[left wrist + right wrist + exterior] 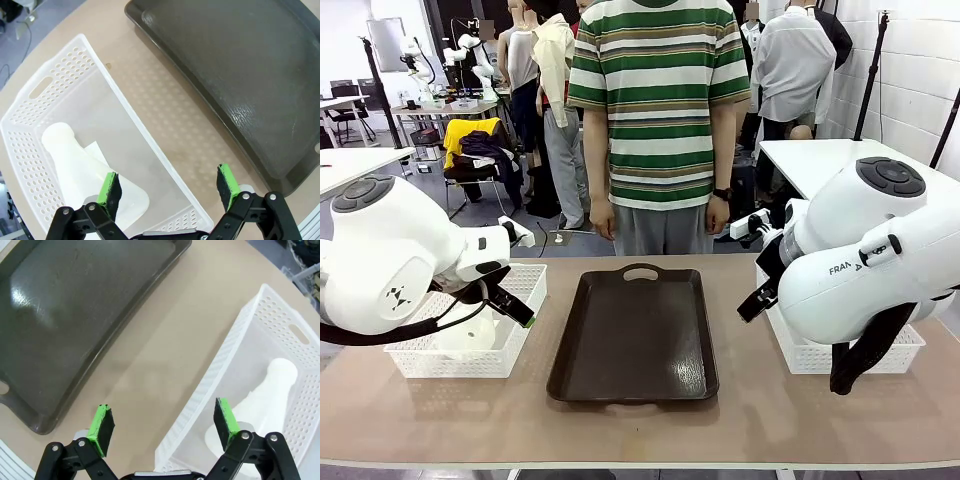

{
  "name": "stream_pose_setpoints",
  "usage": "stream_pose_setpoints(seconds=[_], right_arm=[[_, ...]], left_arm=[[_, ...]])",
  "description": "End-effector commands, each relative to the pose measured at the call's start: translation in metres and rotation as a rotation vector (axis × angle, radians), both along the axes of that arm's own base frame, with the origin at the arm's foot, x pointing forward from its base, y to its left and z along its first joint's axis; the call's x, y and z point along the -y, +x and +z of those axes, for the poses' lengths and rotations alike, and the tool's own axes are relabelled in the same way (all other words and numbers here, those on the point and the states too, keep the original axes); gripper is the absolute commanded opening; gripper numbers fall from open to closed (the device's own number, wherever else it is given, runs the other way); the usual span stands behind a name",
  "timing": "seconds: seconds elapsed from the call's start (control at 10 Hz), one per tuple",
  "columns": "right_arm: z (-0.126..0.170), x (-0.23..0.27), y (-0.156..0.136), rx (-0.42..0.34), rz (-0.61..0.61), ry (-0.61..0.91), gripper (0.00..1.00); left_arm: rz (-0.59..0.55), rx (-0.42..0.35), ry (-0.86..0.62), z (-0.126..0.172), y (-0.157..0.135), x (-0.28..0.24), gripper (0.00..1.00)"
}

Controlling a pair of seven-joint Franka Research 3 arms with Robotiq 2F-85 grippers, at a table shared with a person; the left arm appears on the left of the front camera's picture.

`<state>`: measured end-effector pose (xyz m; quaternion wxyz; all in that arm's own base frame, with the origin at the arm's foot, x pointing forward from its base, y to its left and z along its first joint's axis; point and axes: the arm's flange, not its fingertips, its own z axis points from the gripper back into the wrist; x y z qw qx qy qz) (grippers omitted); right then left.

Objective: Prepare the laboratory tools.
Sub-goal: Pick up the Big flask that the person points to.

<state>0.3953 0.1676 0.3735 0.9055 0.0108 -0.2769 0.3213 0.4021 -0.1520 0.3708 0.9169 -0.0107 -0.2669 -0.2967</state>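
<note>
Left tool (169,186) and right tool (164,424) are hanging open, empty. A flask (75,160) is sitting in each basket (134,121), left and right of the tray (635,340). Descending off-centre is risking fingers snagging basket walls.

left tool (508,302) hovers above left basket (450,366) beside dark tray (635,340).

White brick wall (920,70), grey floor (420,215), beige table (820,160)
</note>
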Motion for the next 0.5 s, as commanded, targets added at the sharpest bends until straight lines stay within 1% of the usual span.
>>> stream_pose_setpoints(seconds=[0.0, 0.4], right_arm=[[0.0, -0.0001, 0.0, 0.0, 0.0, 0.0, 1.0], [0.0, -0.0001, 0.0, 0.0, 0.0, 0.0, 1.0]], left_arm=[[0.003, 0.0, -0.001, 0.0002, 0.0005, -0.0013, 1.0], [0.003, 0.0, -0.001, 0.0002, 0.0005, -0.0013, 1.0]])
